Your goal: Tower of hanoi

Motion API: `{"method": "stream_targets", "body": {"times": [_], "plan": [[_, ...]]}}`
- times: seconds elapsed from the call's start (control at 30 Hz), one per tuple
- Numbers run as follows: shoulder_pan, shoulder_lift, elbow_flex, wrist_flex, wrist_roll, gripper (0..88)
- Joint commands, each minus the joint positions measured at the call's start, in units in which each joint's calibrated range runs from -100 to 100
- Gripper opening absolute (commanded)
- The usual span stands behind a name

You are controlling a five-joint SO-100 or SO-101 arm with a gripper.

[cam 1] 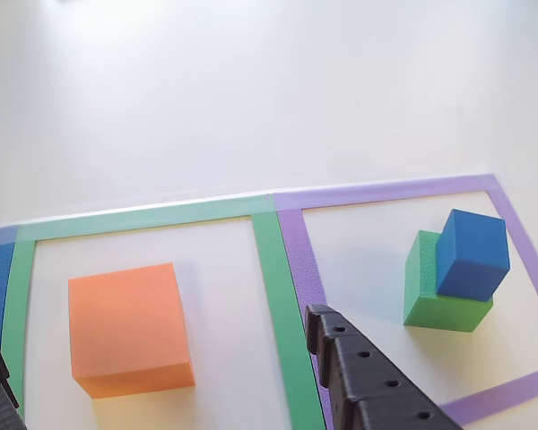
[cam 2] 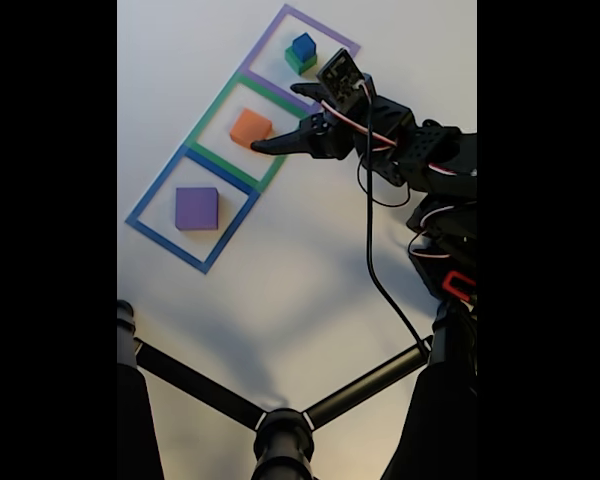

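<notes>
The gripper [cam 2: 270, 146] stands open and holds nothing, its fingertips just beside the orange block [cam 2: 250, 128] in the green taped square [cam 2: 202, 125]. The blue cube [cam 1: 472, 254] sits atop the green block [cam 1: 435, 296]; the purple block [cam 2: 196, 208] lies well apart.

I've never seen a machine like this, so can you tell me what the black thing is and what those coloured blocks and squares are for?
The black thing is a small robot arm with a two-finger gripper. One picture looks from afar at the whole white table. The other looks from close by the gripper, whose open fingers hold nothing. Three taped squares lie in a row. The purple block sits in the blue square, the orange block in the green square, and the blue cube sits on the green block in the purple square. It's a stacking puzzle.
</notes>
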Motion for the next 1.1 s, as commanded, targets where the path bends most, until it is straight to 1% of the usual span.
{"method": "stream_targets", "body": {"times": [0.0, 0.4, 0.67, 1.07], "plan": [[-1.14, 5.53, -0.23, -8.71, 0.00, 44.3], [-2.66, 21.80, -3.41, -22.23, 0.00, 44.8], [-2.97, 27.89, -8.87, -23.28, 0.00, 44.7], [-4.03, 32.30, -10.59, -24.33, 0.00, 44.0]]}}
